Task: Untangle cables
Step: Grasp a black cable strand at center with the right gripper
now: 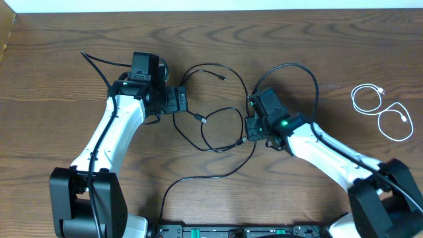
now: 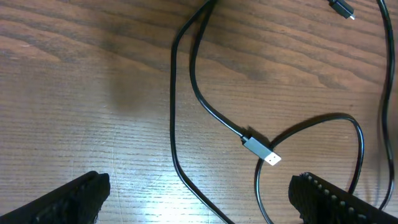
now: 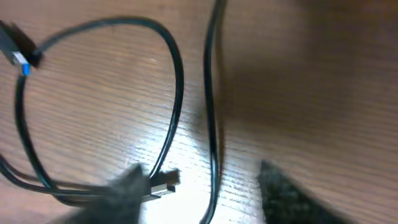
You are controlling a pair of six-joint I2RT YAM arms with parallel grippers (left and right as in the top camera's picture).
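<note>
The wooden table point(image 1: 53, 99) carries everything. Across its middle, between the two arms, the black cables point(image 1: 218, 129) sprawl in loose overlapping loops. The white cable point(image 1: 383, 112) lies coiled by itself, well apart at the far right.

These cords look light, thin and limp, so they should drag and flop rather than keep a shape, and their smooth jackets could slip out of a pinch. The firmer hold is probably just behind a plug, where the moulded collar gives the fingers something stiff. The silver USB plug point(image 2: 261, 150) in the middle of the tangle is one such spot.

The left gripper point(image 2: 202, 196) hangs low over the strands with its jaws spread wide, holding nothing. The right gripper point(image 3: 202, 186) has its jaws partly apart, with one black strand running between them unpinched. A small plug point(image 3: 163, 180) lies just beside one finger, though the blur hides whether they touch.
</note>
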